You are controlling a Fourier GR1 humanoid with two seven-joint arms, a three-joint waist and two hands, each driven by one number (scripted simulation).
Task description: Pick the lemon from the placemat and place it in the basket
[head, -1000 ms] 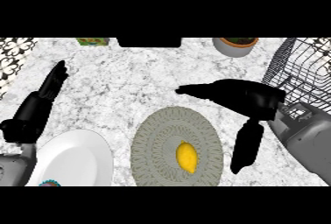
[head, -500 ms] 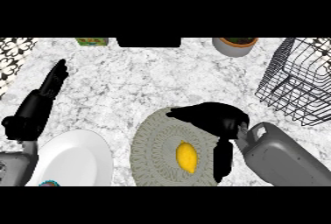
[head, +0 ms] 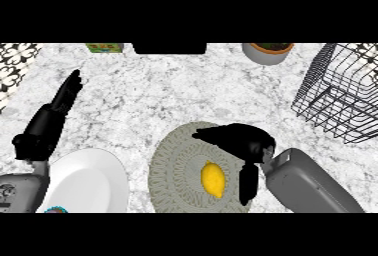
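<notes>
Marble counter [head: 184, 90] fills the view, white with grey veining. Wire basket [head: 343, 95] stands at the far right, black mesh, partly cut by the edge.

Round grey placemat [head: 173, 165] lies near centre, patterned in rings. White plate [head: 85, 182] sits just left of it, near side, not touching so far as I can tell.

My right forearm comes in from the near right, grey. My right hand [head: 240, 142] is over the placemat's right half, palm down, fingers pointing left over the mat's far part, thumb [head: 247, 187] hanging toward the near edge, relaxed and apart, closed on nothing. The thumb lies just right of the lemon; contact cannot be made out.

My left hand [head: 52, 120] rests at the left, fingers straight and together, pointing far, holding nothing.

Lemon [head: 213, 179] lies on the placemat, right of its centre, long axis running near to far, well apart from the basket.

Far edge: a grey pot [head: 267, 52] with brown fill, a dark block [head: 170, 48], a small green box [head: 105, 48].
</notes>
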